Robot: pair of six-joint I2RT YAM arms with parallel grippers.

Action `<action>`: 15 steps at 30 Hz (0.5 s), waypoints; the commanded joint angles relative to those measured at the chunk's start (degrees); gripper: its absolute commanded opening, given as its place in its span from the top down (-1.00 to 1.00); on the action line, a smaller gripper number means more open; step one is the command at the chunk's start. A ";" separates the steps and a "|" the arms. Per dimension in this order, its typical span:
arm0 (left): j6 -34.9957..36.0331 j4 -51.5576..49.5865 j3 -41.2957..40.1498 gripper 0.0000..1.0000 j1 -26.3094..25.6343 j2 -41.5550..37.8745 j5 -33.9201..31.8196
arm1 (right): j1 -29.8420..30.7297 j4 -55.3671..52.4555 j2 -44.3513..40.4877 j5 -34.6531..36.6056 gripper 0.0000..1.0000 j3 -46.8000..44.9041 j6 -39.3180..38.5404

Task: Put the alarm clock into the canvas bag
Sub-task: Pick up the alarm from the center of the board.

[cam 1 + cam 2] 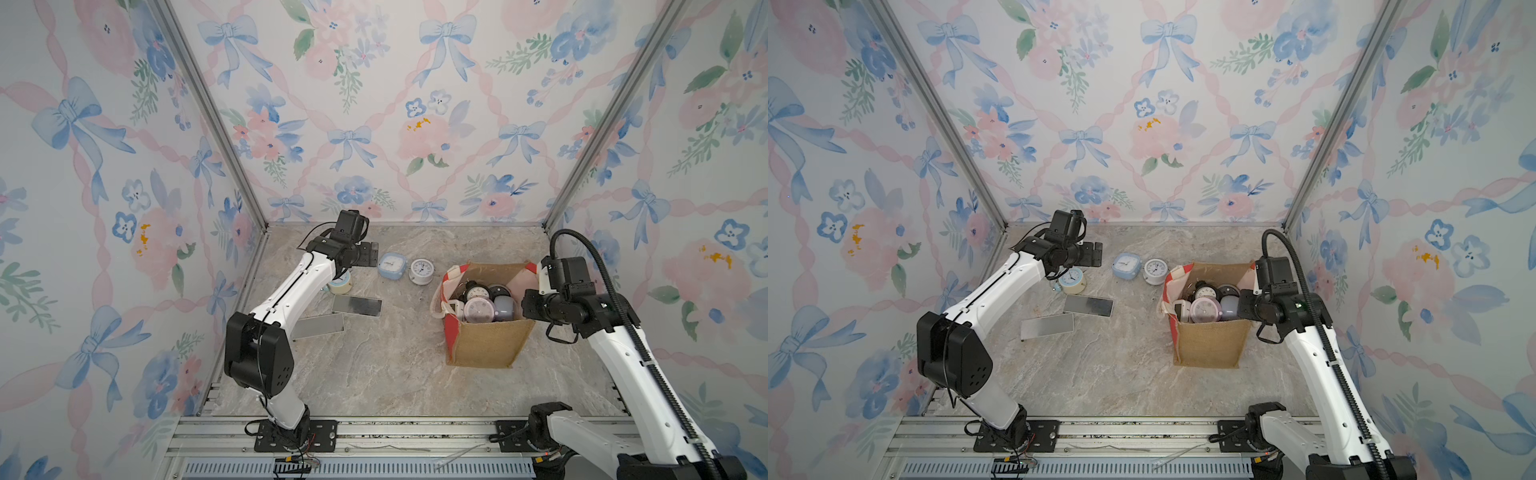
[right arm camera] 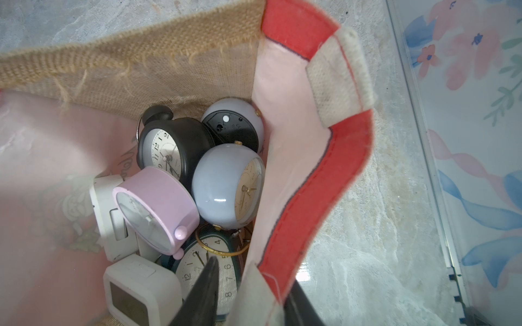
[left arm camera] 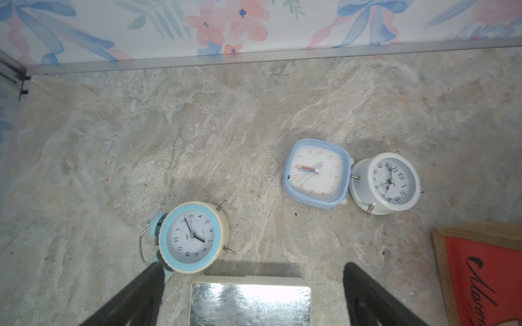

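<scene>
Three alarm clocks lie on the table: a cream and blue twin-bell one [image 3: 192, 237], a blue square one [image 3: 316, 173] [image 1: 391, 265] and a white round one [image 3: 387, 183] [image 1: 421, 271]. My left gripper [image 3: 254, 268] [image 1: 370, 253] hangs open and empty over the back left, its fingers above the twin-bell clock's side. The canvas bag [image 1: 486, 340] [image 1: 1210, 345] stands at the right with several clocks inside, among them a pink one [image 2: 158, 209] and a black one [image 2: 172, 146]. My right gripper [image 2: 254, 276] [image 1: 528, 305] is part open around the bag's red side panel [image 2: 310, 175], one finger inside and one outside.
Two shiny metal plates [image 1: 357, 306] [image 1: 318, 326] lie flat near the left arm; the farther one [image 3: 250, 304] sits right under the left fingers. Floral walls close in the back and both sides. An aluminium rail [image 1: 374, 432] runs along the front.
</scene>
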 commanded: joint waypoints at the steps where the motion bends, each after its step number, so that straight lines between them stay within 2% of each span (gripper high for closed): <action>1: 1.30 -0.61 -2.16 -0.96 3.00 -1.17 2.48 | 0.51 -0.17 0.24 -0.37 0.31 0.73 -0.26; 10: 2.06 -0.62 -4.63 -0.96 9.46 2.80 5.68 | 0.67 -0.41 0.09 0.01 0.31 0.69 -0.41; 15: 1.97 -0.61 -4.09 -0.96 10.11 6.41 6.54 | 0.66 -0.31 -0.10 0.06 0.31 0.63 -0.43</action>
